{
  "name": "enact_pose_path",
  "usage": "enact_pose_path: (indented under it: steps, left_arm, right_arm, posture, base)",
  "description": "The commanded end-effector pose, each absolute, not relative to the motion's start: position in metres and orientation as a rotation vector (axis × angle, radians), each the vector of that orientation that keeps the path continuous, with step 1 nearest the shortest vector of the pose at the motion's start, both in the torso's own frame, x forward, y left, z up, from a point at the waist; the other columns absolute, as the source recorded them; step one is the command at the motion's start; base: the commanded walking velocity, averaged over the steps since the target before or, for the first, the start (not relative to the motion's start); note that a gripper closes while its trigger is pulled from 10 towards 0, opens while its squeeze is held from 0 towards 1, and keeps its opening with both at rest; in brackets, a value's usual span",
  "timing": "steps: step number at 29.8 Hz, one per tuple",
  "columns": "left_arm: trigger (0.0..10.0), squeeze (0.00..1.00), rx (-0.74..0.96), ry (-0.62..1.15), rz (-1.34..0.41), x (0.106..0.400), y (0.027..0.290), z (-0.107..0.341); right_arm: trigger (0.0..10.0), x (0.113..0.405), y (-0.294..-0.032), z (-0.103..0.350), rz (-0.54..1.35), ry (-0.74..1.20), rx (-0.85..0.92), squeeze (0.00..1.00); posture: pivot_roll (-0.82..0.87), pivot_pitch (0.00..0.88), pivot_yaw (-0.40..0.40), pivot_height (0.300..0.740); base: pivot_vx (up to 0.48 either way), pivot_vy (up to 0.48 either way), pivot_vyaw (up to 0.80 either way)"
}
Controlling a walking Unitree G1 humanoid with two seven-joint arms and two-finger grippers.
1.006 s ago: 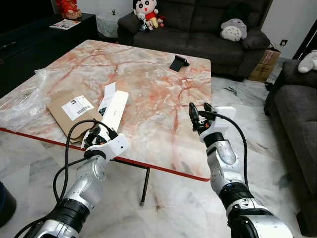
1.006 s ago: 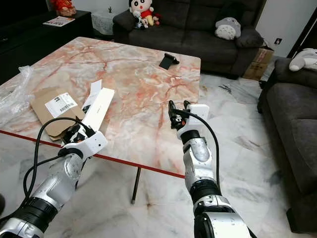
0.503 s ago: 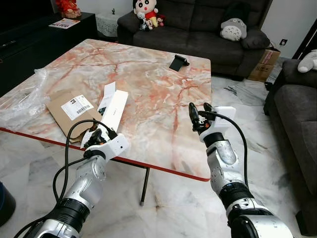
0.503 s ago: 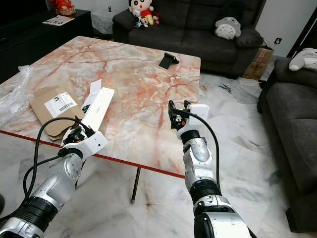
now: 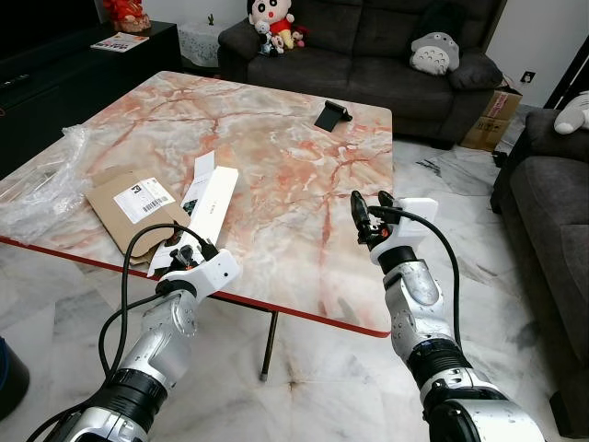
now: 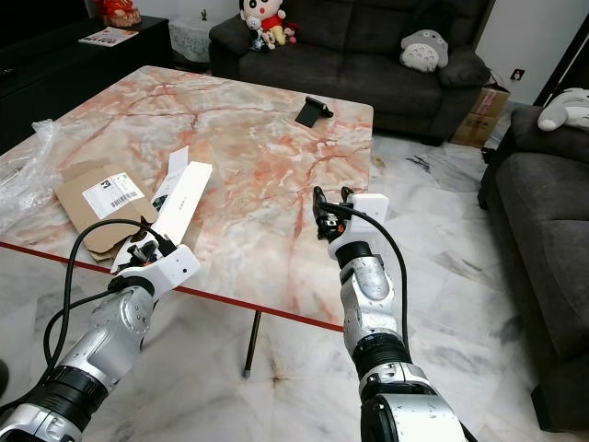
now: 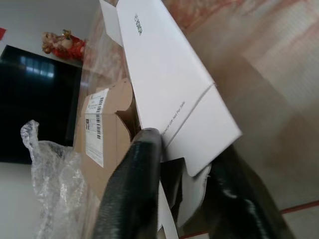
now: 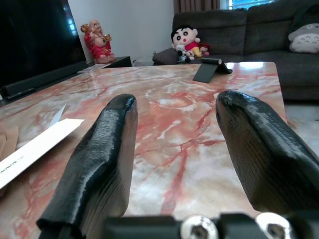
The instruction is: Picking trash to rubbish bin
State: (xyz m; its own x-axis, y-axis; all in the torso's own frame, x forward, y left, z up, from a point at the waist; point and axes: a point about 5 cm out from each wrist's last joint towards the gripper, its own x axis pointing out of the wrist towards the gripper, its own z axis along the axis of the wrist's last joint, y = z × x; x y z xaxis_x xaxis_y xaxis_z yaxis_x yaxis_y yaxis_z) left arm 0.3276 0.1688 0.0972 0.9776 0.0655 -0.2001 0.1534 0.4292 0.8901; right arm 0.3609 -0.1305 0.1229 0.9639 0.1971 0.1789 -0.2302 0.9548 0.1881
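A long white box (image 5: 208,203) lies on the marble table (image 5: 276,157), next to a brown cardboard mailer (image 5: 138,201) and a crumpled clear plastic bag (image 5: 41,184). My left gripper (image 5: 188,254) is at the box's near end, close to the table's front edge. In the left wrist view this gripper (image 7: 187,149) is open, and the white box (image 7: 169,84) reaches in between its two black fingers (image 7: 132,189). My right gripper (image 5: 371,210) stands open and empty over the table's right front part. In the right wrist view that gripper (image 8: 174,114) looks across the marble.
A black phone stand (image 5: 331,116) sits at the table's far side. Dark sofas with plush toys (image 5: 272,23) line the back and right. A cardboard box (image 5: 492,120) rests on the floor at back right. A dark bin (image 5: 9,379) stands at lower left.
My left gripper has stayed almost in place at the white box's near end. The right arm has stayed still.
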Motion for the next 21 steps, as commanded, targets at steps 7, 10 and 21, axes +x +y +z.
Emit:
enact_pose_path:
  steps: [7,10,21]
  left_arm:
    - [0.0,0.0,1.041,-0.164,0.01,0.334,0.138,0.142]
    - [0.0,0.0,1.002,-0.199,0.012,0.334,0.131,0.147]
    - [10.0,0.0,0.841,-0.388,-0.062,0.332,0.097,0.164]
  right_arm:
    - [10.0,0.363,-0.132,0.125,0.214,-0.158,0.212,0.0]
    - [10.0,0.363,-0.132,0.125,0.215,-0.16,0.213,0.0]
    - [10.0,0.363,-0.132,0.127,0.212,-0.171,0.216,0.0]
  posture:
    - [0.24,0.0,-0.113,0.74]
    - [0.24,0.0,-0.113,0.74]
    - [0.24,0.0,-0.112,0.74]
  base:
    - [0.0,0.0,0.0]
    - [0.0,0.0,0.0]
    - [0.0,0.0,0.0]
